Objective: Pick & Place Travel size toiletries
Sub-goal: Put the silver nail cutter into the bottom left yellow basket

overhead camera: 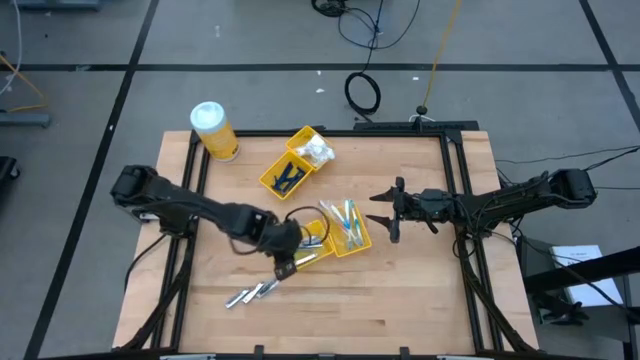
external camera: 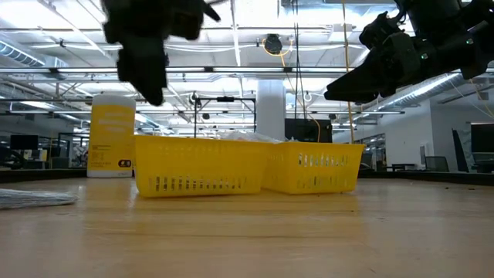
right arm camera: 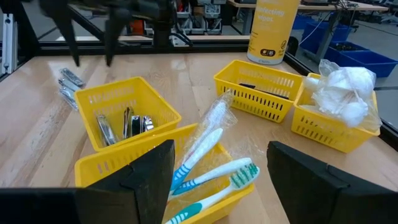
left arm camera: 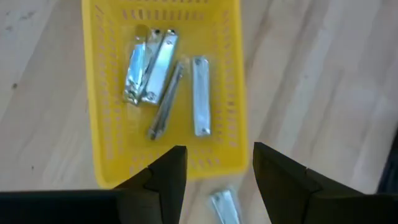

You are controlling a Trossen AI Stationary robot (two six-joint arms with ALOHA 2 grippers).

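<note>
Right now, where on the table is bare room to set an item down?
Free: the wood between the right gripper and the table's near edge, and the left strip below the yellow jar. Crowded: the middle, with the yellow trays, left gripper and loose silver nail clippers.

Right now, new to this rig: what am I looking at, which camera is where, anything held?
Two robot arms at a wooden table. One camera looks straight down, one sits at table height, one rides each wrist. The left end effector hangs open and empty over a yellow tray of silver nail clippers, with more clippers loose on the wood. The right end effector, also open and empty, waits near a tray of wrapped toothbrushes. Other trays hold white packets and dark sticks; a yellow jar stands behind.
</note>
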